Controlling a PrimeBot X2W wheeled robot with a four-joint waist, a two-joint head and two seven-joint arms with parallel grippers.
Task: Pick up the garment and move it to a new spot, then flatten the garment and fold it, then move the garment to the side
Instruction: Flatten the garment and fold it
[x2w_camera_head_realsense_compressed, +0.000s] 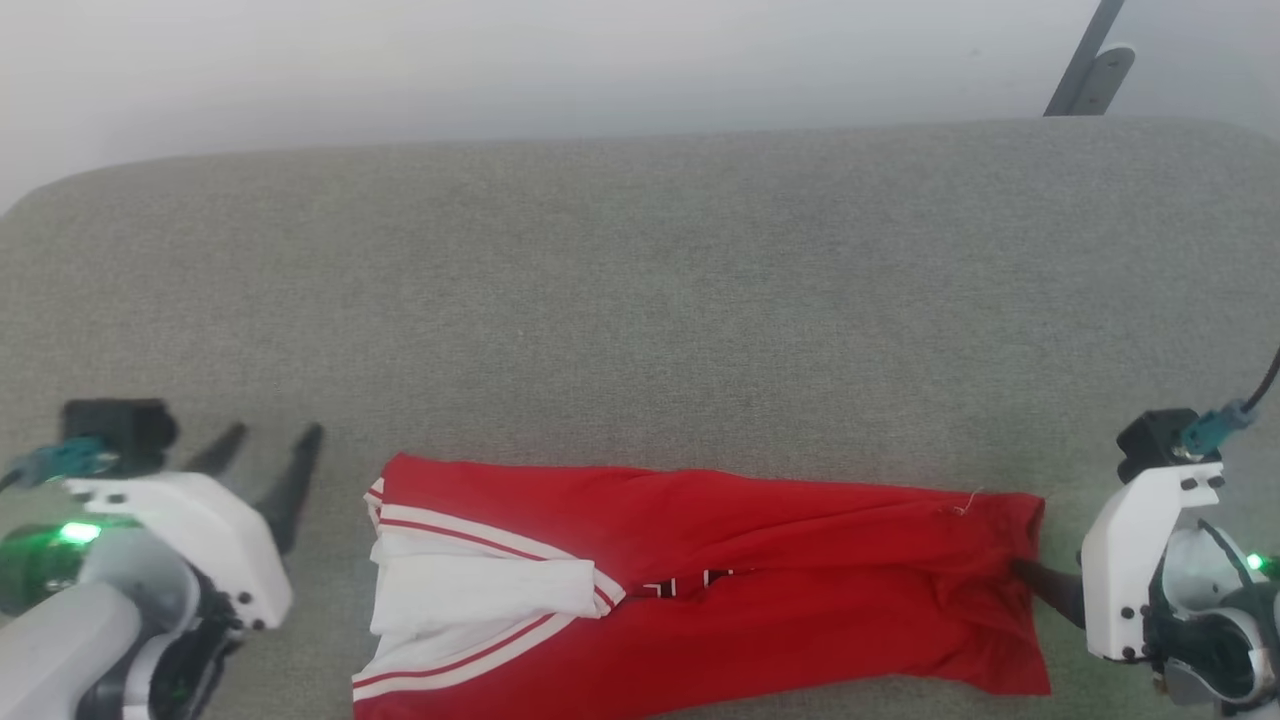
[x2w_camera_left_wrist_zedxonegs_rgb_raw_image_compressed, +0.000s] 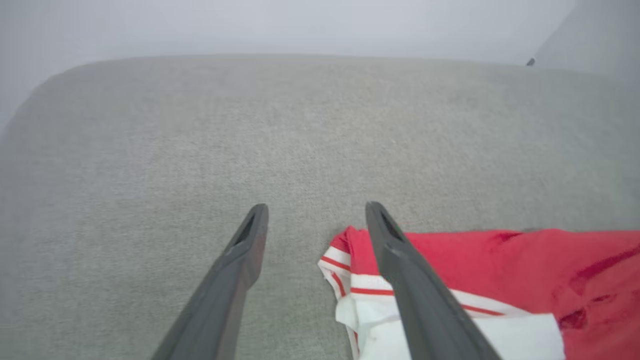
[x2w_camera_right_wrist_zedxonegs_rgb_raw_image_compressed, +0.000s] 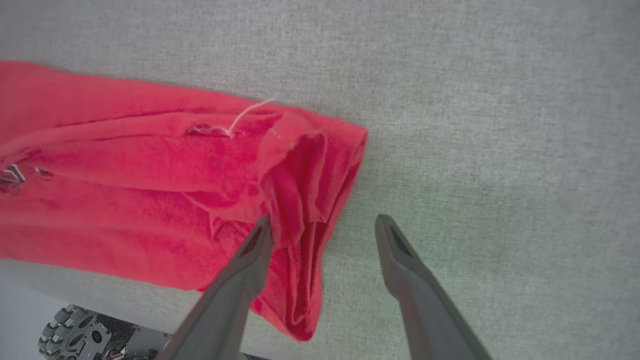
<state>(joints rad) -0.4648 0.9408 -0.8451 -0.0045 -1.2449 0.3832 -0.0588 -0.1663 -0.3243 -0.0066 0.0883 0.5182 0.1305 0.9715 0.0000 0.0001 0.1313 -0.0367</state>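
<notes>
The garment (x2w_camera_head_realsense_compressed: 780, 540) lies as a long red strip across the front of the grey table, white sleeve and striped trim at its left end, dark lettering peeking from a fold. My left gripper (x2w_camera_head_realsense_compressed: 268, 442) stands open just left of that end; in the left wrist view the gripper (x2w_camera_left_wrist_zedxonegs_rgb_raw_image_compressed: 316, 210) has its right finger crossing the garment (x2w_camera_left_wrist_zedxonegs_rgb_raw_image_compressed: 500, 260) at its striped corner. My right gripper (x2w_camera_head_realsense_compressed: 1035, 585) is at the strip's right end. In the right wrist view it (x2w_camera_right_wrist_zedxonegs_rgb_raw_image_compressed: 324, 222) is open, its left finger over the garment (x2w_camera_right_wrist_zedxonegs_rgb_raw_image_compressed: 125, 165), whose bunched hem lies between the fingers.
The grey fabric-covered table (x2w_camera_head_realsense_compressed: 640, 300) stretches far behind the garment, with rounded back corners. A grey metal bar (x2w_camera_head_realsense_compressed: 1090, 70) stands beyond the far right corner. My wheeled base (x2w_camera_right_wrist_zedxonegs_rgb_raw_image_compressed: 75, 335) shows below the table's near edge.
</notes>
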